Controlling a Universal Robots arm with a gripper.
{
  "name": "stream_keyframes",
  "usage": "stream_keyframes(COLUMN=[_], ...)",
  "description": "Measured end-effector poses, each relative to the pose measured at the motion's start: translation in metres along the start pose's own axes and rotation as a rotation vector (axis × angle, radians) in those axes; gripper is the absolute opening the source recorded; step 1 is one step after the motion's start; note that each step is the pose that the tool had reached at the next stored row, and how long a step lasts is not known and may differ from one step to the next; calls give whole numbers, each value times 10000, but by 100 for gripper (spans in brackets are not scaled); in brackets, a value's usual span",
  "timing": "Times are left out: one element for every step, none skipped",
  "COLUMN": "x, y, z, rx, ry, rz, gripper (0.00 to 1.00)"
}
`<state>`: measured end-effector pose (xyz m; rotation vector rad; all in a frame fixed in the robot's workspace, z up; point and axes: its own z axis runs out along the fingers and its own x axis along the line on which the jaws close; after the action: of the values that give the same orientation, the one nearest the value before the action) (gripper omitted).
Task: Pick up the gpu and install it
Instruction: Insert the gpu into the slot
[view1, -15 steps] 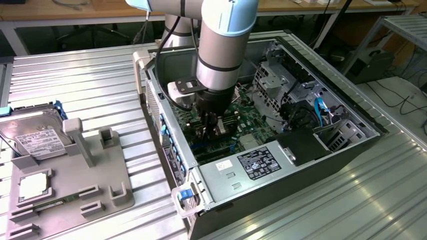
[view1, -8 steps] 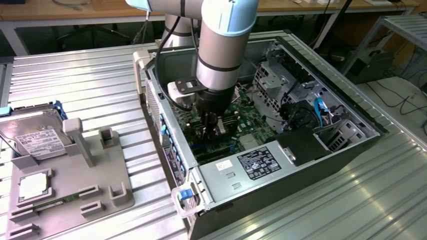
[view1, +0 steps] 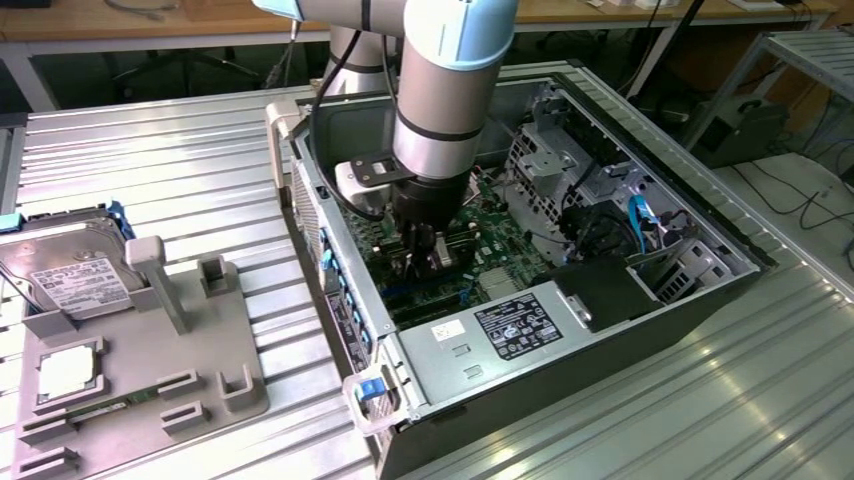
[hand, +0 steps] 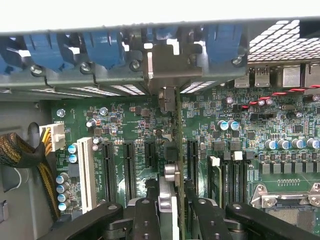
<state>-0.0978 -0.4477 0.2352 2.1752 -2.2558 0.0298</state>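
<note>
Inside the open computer case (view1: 694, 215), the tool (hand: 172, 210) stands clamped on the gpu (hand: 176, 150), holding the card edge-on so it lines up with the motherboard (hand: 240, 145) slots directly beneath, its silver bracket toward the rear wall; a hard drive (view1: 74, 275) sits well away on the counter (view1: 174, 160)

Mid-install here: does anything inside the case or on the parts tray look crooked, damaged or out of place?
Nothing stands out. The end effector holds the gpu edge-on, upright over the motherboard slots, its bracket up by the rear slot openings. I can't tell whether it is seated. On the gray tray the hard drive and processor sit squarely in their holders.
</note>
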Motion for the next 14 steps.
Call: stream_keyframes(x=[0, 0, 1, 1, 1, 0, 1, 1, 0, 0, 0, 0, 0, 0], y=[0, 0, 0, 0, 1, 0, 1, 1, 1, 1, 1, 0, 1, 1], z=[0, -1, -1, 0, 5, 11, 16, 20, 25, 29, 34, 39, 43, 45], rx=[0, -1, -2, -3, -3, -3, -3, -3, -3, -3, -2, -1, -2, -4], ry=[1, 2, 4, 5, 6, 6, 6, 7, 6, 6, 5, 5, 6, 9], rz=[0, 0, 0, 0, 0, 0, 0, 0, 0, 0, 0, 0, 0, -1], gripper=[30, 30, 30, 30, 30, 30, 30, 30, 30, 30, 30, 30, 30, 30])
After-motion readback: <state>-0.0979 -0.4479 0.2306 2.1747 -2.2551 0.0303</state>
